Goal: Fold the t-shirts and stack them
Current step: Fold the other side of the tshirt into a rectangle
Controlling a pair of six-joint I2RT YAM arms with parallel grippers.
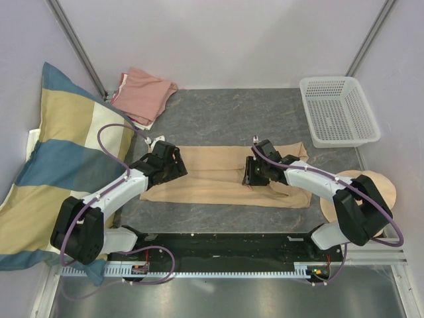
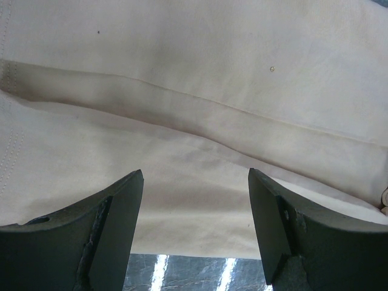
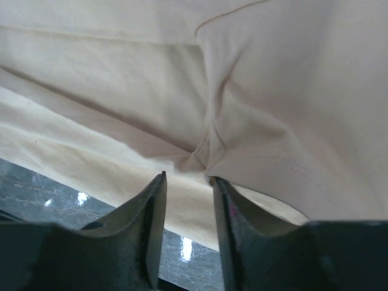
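Long-folded tan t-shirt [image 1: 212,179] on surface [image 1: 232,119]; left gripper [image 2: 194,173] jaws wide apart, right gripper [image 3: 187,177] jaws slightly parted; should pinch both layers evenly

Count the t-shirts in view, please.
2. The tan t-shirt lies spread out at the middle of the table. The pink t-shirt lies folded at the far left, beside the striped pillow. Another could be hidden beneath either.

Two t-shirts: tan t-shirt [image 1: 218,177] beneath left gripper [image 1: 177,165] and right gripper [image 1: 252,176], pink t-shirt [image 1: 142,93] beyond the left one. One striped pillow [image 1: 59,172], one white basket [image 1: 338,109], one round beige disc [image 1: 387,189].
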